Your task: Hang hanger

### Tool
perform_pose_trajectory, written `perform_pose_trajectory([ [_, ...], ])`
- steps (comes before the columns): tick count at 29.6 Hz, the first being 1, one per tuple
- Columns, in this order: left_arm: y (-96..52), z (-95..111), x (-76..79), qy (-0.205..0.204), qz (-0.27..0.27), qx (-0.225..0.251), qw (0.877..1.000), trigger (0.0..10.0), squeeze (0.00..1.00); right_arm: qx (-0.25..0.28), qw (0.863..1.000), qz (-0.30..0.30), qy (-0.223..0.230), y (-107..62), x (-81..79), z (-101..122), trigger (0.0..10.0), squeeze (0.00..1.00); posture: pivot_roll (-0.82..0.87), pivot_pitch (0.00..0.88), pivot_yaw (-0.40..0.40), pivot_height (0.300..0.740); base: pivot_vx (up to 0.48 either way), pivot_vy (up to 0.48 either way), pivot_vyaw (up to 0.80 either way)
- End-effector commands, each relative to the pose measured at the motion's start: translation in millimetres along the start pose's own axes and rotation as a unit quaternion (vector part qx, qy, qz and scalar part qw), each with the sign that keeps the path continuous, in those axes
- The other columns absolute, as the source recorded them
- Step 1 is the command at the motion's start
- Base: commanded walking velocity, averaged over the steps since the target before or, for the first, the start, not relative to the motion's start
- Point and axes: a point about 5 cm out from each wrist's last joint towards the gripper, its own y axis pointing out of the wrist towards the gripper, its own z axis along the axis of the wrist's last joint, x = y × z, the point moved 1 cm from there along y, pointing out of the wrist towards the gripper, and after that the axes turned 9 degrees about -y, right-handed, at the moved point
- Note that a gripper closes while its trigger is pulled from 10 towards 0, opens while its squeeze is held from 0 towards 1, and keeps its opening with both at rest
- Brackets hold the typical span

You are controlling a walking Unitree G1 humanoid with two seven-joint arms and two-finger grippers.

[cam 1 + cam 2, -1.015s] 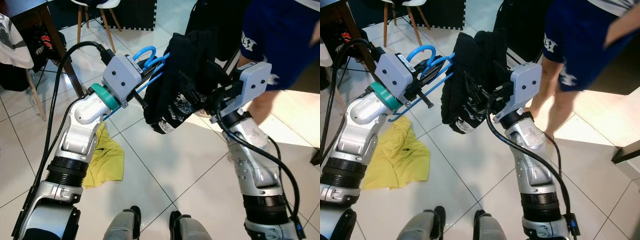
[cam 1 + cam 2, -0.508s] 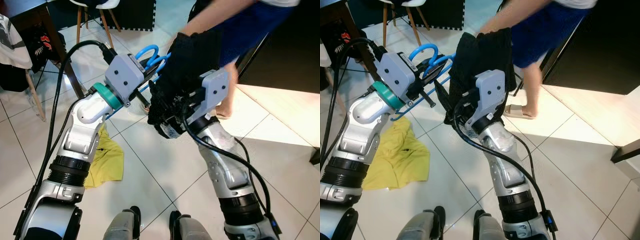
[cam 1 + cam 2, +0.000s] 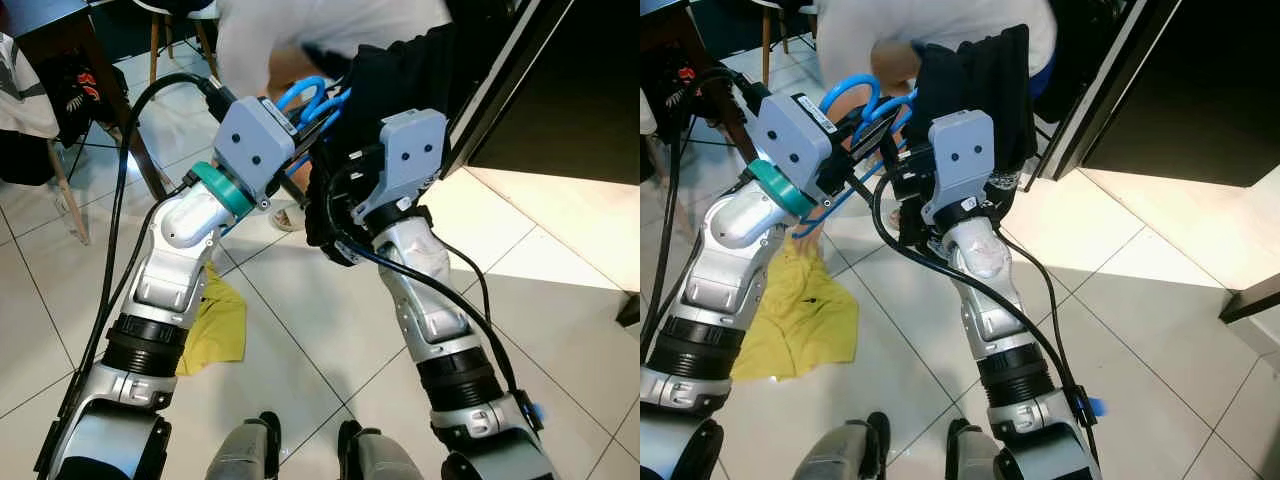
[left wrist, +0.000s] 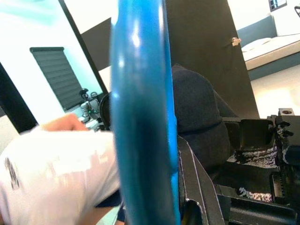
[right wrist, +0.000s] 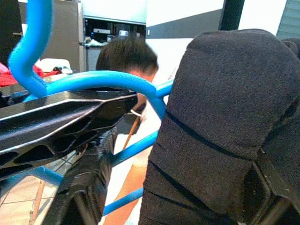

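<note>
Blue hanger [image 3: 305, 100] pinched in left claw [image 3: 855, 150], black garment [image 3: 975, 90] beside it clamped in right claw [image 3: 345, 185]. Stiff, light frame; soft, floppy cloth. Best gripped near hook.
</note>
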Motion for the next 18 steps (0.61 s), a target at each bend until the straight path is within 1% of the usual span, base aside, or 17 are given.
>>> perform_pose_trajectory([
  [1,0.6,16.8,10.8,0.008,-0.026,0.045,0.999,0.0,0.0,-0.036,0.997,-0.067,-0.001,-2.5,24.1,-13.8,0.0,0.0,0.07,0.142,0.006,0.74,0.0,0.0,0.0],
  [3,0.6,16.8,10.8,0.008,-0.026,0.045,0.999,0.0,0.0,-0.036,0.997,-0.067,-0.001,-2.5,24.1,-13.8,0.0,0.0,0.07,0.142,0.006,0.74,0.0,0.0,0.0],
  [6,-2.8,14.1,9.9,0.008,-0.02,0.037,0.999,0.0,0.0,-0.034,0.997,-0.072,0.004,-2.6,26.8,-14.8,0.0,0.0,0.07,0.14,0.006,0.74,0.0,0.0,0.0],
  [9,-6.8,11.8,8.1,0.009,-0.01,0.03,0.999,0.0,0.0,-0.04,0.996,-0.076,-0.002,-6.0,31.0,-18.9,0.0,0.0,0.06,0.14,0.006,0.74,0.0,0.0,0.0],
  [13,-15.2,9.8,6.3,0.012,-0.001,0.017,1.0,0.0,0.0,-0.063,0.992,-0.106,-0.026,-13.8,45.1,-27.8,0.0,0.0,0.06,0.142,0.006,0.74,0.0,0.0,0.0],
  [16,-17.8,8.8,6.1,0.012,0.0,0.013,1.0,0.0,0.0,-0.065,0.991,-0.114,-0.027,-14.5,49.1,-28.4,0.0,0.0,0.06,0.142,0.005,0.74,0.0,0.0,0.0],
  [18,-22.1,6.0,5.9,0.015,0.002,0.005,1.0,0.0,0.0,-0.069,0.989,-0.125,-0.034,-14.4,55.6,-29.6,0.0,0.0,0.06,0.143,0.004,0.74,0.0,0.0,0.0],
])
